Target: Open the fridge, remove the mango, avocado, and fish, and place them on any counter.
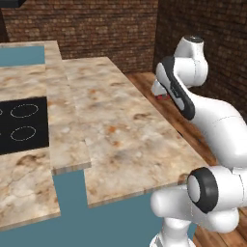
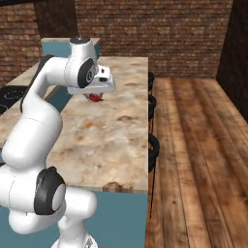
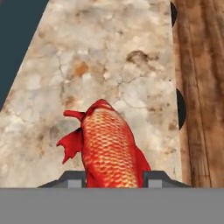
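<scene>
A red scaly fish (image 3: 109, 144) hangs tail-first between my gripper's (image 3: 113, 180) two fingertips, which are shut on its body. It is held well above the beige speckled counter (image 3: 109, 52), near the right-hand edge. From the left base view the gripper (image 1: 161, 94) sits at the counter's (image 1: 120, 125) far right side with a bit of red fish (image 1: 164, 97) under it. From the right base view the fish (image 2: 95, 97) shows beneath the hand (image 2: 99, 89), over the counter (image 2: 121, 135). The fridge, mango and avocado are out of view.
A black cooktop (image 1: 21, 125) with white rings lies on the counter's left part. Dark round stools (image 2: 153, 150) line the counter's right edge, above a wooden floor (image 2: 193, 145). Brick walls (image 1: 96, 29) stand behind.
</scene>
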### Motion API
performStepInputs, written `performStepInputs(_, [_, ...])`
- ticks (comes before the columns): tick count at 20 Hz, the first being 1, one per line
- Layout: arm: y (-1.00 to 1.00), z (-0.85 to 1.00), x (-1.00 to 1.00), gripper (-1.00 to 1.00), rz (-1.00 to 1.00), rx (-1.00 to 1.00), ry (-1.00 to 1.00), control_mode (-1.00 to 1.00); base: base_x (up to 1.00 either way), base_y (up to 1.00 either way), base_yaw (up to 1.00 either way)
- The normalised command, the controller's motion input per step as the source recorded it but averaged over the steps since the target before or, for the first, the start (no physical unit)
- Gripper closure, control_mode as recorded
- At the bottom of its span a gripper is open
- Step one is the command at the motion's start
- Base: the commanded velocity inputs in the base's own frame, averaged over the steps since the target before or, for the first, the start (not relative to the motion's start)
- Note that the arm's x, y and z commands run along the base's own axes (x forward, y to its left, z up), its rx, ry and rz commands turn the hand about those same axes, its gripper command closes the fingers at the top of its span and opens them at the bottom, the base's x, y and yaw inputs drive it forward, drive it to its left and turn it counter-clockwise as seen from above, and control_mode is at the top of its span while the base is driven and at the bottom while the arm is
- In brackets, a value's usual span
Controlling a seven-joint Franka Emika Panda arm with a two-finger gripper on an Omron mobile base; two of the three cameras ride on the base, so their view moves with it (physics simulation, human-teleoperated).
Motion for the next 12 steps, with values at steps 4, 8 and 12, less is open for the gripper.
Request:
performStepInputs(4, [0.01,-1.0,0.27,1.0,0.02,-0.08,0.47,-1.0,0.0,0.0,0.0])
performStepInputs(8, [-0.03,-1.0,-0.06,1.0,0.01,0.16,0.01,-1.0,0.0,0.0,0.0])
performStepInputs(12, [-0.03,-1.0,0.02,1.0,0.0,0.25,-0.07,-1.0,0.0,0.0,0.0])
